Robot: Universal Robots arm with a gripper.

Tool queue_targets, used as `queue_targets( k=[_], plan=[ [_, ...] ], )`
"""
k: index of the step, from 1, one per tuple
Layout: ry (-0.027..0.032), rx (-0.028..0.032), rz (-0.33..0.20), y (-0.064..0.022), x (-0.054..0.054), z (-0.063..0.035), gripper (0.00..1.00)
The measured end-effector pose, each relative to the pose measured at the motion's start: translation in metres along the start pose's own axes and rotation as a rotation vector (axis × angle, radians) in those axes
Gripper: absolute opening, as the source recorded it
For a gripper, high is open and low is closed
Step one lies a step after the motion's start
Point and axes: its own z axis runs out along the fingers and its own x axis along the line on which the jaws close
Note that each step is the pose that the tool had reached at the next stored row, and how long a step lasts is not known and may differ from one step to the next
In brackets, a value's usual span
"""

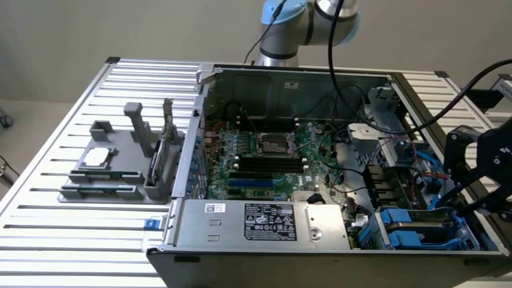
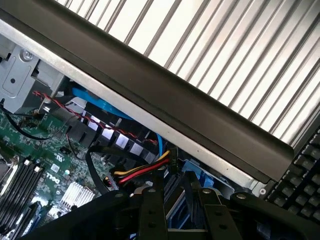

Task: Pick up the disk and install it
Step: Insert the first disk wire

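The disk [image 1: 419, 223], grey metal in a bright blue carrier, lies in the drive bay at the front corner of the open computer case [image 1: 280, 78], on the exterior view's right. My black gripper [image 1: 452, 206] reaches down at the disk's edge near the case's side wall. In the wrist view the two dark fingers [image 2: 152, 212] stand on either side of a blue and grey edge of the disk [image 2: 178, 202], with my gripper [image 2: 180, 215] shut on it.
The motherboard [image 1: 268, 159], loose cables [image 2: 142, 172] and the power supply [image 1: 264, 223] crowd the case beside the bay. A grey fixture [image 1: 112, 168] with a small silver chip and a thin upright card stands on the slatted table [image 1: 72, 120]. A keyboard [image 2: 307, 175] lies past the case wall.
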Motion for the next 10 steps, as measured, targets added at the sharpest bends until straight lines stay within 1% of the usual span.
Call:
queue_targets(
  k=[1, 2, 3, 4, 7, 8, 10],
  plan=[
    [0.0051, -0.0029, 0.0, -0.0002, -0.0005, 0.0, 0.31],
    [0.0129, -0.0072, -0.001, -0.0002, -0.0006, 0.0, 0.31],
    [0.0191, -0.0107, -0.001, -0.0003, -0.0006, 0.0, 0.31],
    [0.0223, -0.0126, -0.001, -0.0003, -0.0006, 0.0, 0.31],
    [0.0289, -0.0166, -0.001, -0.0009, -0.0016, 0.0, 0.31],
    [0.0324, -0.0187, -0.001, -0.0013, -0.0023, -0.0001, 0.31],
    [0.0417, -0.0242, -0.001, -0.002, -0.0034, 0.0002, 0.31]
  ],
)
